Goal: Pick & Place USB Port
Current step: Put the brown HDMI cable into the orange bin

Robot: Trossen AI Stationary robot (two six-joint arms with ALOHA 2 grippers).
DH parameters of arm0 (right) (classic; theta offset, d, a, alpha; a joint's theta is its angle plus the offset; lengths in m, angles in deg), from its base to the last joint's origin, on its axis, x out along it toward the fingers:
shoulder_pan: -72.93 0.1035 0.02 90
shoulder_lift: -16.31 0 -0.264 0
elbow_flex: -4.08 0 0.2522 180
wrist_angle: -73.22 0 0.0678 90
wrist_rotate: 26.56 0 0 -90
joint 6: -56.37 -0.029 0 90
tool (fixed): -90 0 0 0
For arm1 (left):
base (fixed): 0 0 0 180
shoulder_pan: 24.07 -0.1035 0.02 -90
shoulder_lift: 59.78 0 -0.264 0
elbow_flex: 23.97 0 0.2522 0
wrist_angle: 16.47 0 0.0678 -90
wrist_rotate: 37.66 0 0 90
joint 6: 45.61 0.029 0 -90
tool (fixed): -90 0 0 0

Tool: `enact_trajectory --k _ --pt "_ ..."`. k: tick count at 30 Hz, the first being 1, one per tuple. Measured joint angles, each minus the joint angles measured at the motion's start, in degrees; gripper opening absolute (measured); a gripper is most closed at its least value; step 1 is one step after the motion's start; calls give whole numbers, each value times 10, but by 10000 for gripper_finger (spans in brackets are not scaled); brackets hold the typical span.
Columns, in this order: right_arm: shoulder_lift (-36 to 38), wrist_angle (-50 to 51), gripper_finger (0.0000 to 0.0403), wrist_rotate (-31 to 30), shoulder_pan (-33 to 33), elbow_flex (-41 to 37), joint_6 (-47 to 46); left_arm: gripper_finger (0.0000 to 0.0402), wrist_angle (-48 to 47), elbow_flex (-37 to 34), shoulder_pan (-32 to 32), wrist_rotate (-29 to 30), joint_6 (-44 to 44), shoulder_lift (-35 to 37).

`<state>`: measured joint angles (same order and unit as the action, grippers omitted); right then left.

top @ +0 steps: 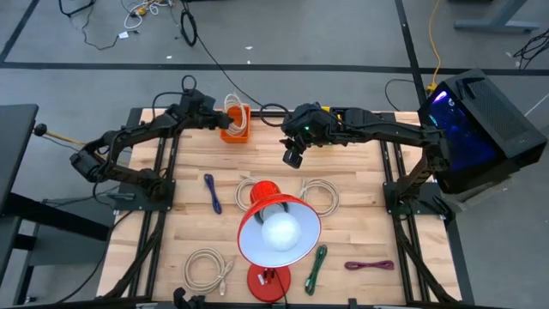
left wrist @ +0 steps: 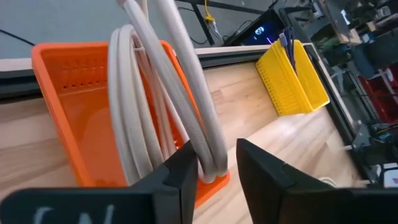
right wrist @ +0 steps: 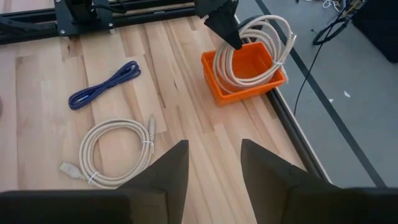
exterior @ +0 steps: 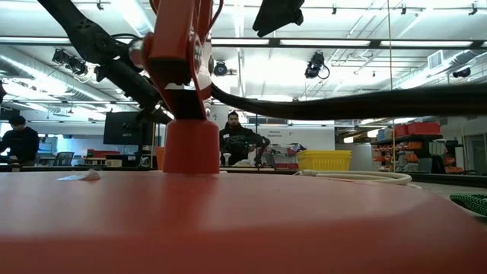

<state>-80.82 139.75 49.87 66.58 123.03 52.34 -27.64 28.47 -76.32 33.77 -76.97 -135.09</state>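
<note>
A red lamp stands near the front of the wooden surface, with loose cable coils around it. Farther back, the right claw hangs over the boards, fingers apart and holding nothing. At the far edge, the left claw is partly open around a beige cable coil lying partly in the orange basket.

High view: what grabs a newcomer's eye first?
The red desk lamp with its glowing round shade dominates the table's near middle. At the far edge, the left hand is partly open around a coiled cream cable in the orange plastic basket. The right hand hangs open beside it.
</note>
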Motion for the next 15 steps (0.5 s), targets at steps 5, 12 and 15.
enact_trajectory --k 5,12,15 --pt "0 0 149 0 0 0 0 117 0 0 0 -13 3 0" --pt "0 0 149 0 0 0 0 110 -41 0 -1 -15 25 0" --pt "0 0 149 0 0 0 0 110 -46 0 -1 -16 29 0"
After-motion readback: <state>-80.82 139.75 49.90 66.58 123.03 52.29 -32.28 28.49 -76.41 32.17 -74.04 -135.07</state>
